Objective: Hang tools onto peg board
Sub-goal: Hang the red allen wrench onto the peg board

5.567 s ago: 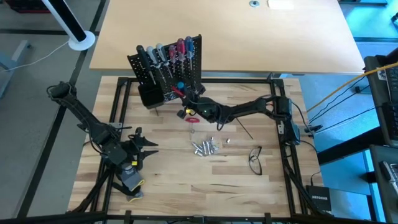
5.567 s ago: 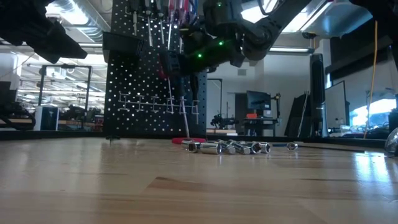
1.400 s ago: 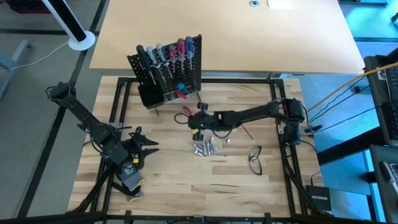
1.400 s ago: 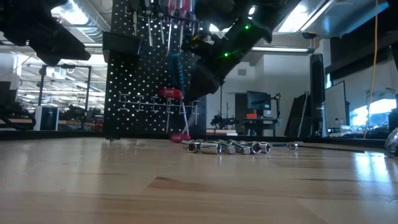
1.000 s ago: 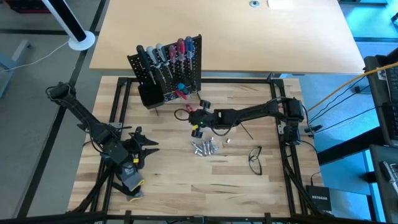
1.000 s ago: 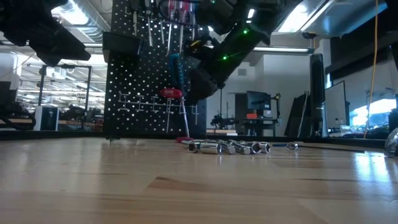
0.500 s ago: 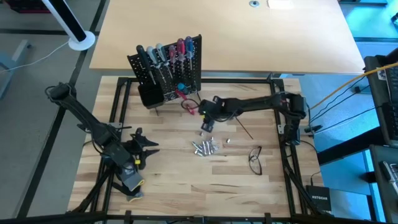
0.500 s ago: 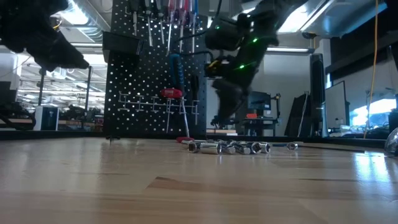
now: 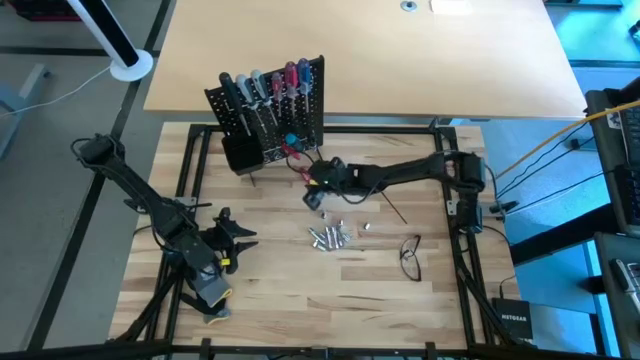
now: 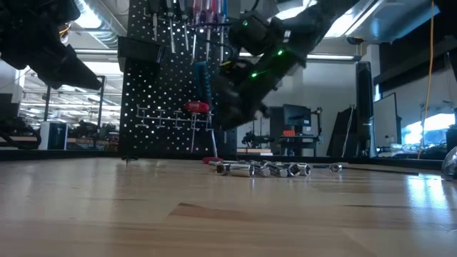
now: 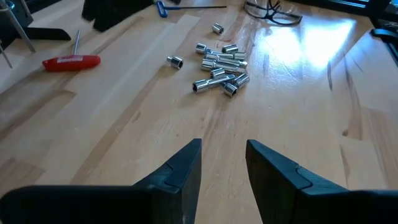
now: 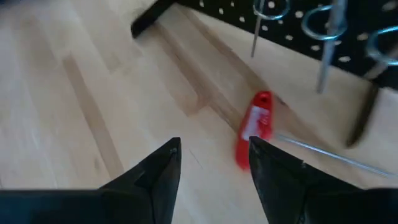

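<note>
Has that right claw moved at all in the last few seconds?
Yes. The right gripper has swung off the peg board, out over the table.

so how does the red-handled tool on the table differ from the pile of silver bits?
The red-handled tool is one piece, a red grip with a thin metal shaft, lying near the peg board. The silver bits are many short bare-metal cylinders, clustered farther out toward the table's middle. The right gripper hovers open over the red tool; nothing is over the bits. Both lie loose on the tabletop.

White word "NETGEAR" readable on small black box [image 9: 513, 322], well off to side of my right jaws. No other legible text.
</note>
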`<state>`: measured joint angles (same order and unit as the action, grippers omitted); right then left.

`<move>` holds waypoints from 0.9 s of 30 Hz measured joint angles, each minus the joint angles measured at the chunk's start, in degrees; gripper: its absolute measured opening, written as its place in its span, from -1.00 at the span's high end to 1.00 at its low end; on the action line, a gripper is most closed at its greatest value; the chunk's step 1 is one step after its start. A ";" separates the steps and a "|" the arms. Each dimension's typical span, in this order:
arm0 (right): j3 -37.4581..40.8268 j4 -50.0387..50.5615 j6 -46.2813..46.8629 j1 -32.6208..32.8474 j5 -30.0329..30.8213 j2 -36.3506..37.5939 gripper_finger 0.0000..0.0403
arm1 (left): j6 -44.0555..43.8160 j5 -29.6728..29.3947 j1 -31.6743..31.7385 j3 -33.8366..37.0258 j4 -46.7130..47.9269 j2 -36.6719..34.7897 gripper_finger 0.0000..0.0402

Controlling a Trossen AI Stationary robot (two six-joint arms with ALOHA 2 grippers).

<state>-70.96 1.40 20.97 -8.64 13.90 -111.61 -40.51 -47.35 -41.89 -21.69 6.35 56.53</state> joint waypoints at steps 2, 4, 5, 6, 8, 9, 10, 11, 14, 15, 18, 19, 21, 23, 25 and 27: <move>-0.56 -2.64 2.58 -0.20 0.02 -2.32 0.07 | 0.00 0.00 0.00 0.00 0.00 0.00 0.43; -1.71 -4.42 3.12 -0.46 0.13 -4.60 0.07 | 0.27 0.00 0.04 0.00 -0.01 0.00 0.43; -2.39 -4.48 3.17 -0.56 0.35 -5.35 0.07 | 0.41 -0.01 0.04 0.00 -0.01 0.00 0.43; -3.14 -4.32 3.15 -0.87 1.03 -6.07 0.07 | 0.44 0.00 0.04 0.00 0.00 0.00 0.43; -4.18 -4.16 3.05 -1.23 2.43 -6.99 0.07 | 0.47 0.00 0.04 0.00 -0.02 0.00 0.43; -4.45 -3.92 2.87 -1.49 3.39 -7.51 0.07 | 0.48 -0.02 0.04 0.00 -0.03 0.00 0.43; -4.59 -3.94 2.84 -1.79 3.74 -7.79 0.07 | 0.48 -0.02 0.04 0.00 -0.11 0.00 0.43; -4.71 -3.72 2.86 -2.20 4.17 -8.12 0.07 | 0.48 -0.02 0.04 0.00 -0.07 0.00 0.43; -5.24 -3.66 3.09 -3.19 4.53 -8.77 0.07 | 0.54 -0.02 0.04 0.00 -0.11 0.00 0.43; -5.28 -3.68 3.19 -3.44 4.56 -9.15 0.07 | 0.49 -0.02 0.04 0.00 -0.20 0.00 0.43; -5.31 -2.30 3.47 -3.87 4.54 -10.90 0.07 | 0.48 -0.02 0.04 0.00 -0.23 0.00 0.43; -5.27 -2.37 3.97 -3.88 4.48 -11.59 0.07 | 0.48 -0.02 0.04 0.00 -0.20 0.00 0.43; -5.33 -2.72 4.58 -3.86 4.36 -12.49 0.07 | 0.48 -0.02 0.04 0.00 -0.22 0.00 0.43; -5.42 -3.18 4.42 -3.80 4.20 -13.44 0.07 | 0.48 -0.02 0.04 0.00 -0.16 0.00 0.43; -5.46 -2.91 4.26 -3.78 3.80 -13.66 0.07 | 0.48 -0.02 0.04 0.00 -0.18 0.00 0.43; -5.53 -2.34 4.14 -3.78 2.51 -13.66 0.07 | 0.53 -0.02 0.04 0.00 -0.21 0.00 0.43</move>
<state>-76.49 -0.94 25.11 -12.43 16.41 -125.27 -39.98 -47.37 -41.85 -21.69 6.14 56.53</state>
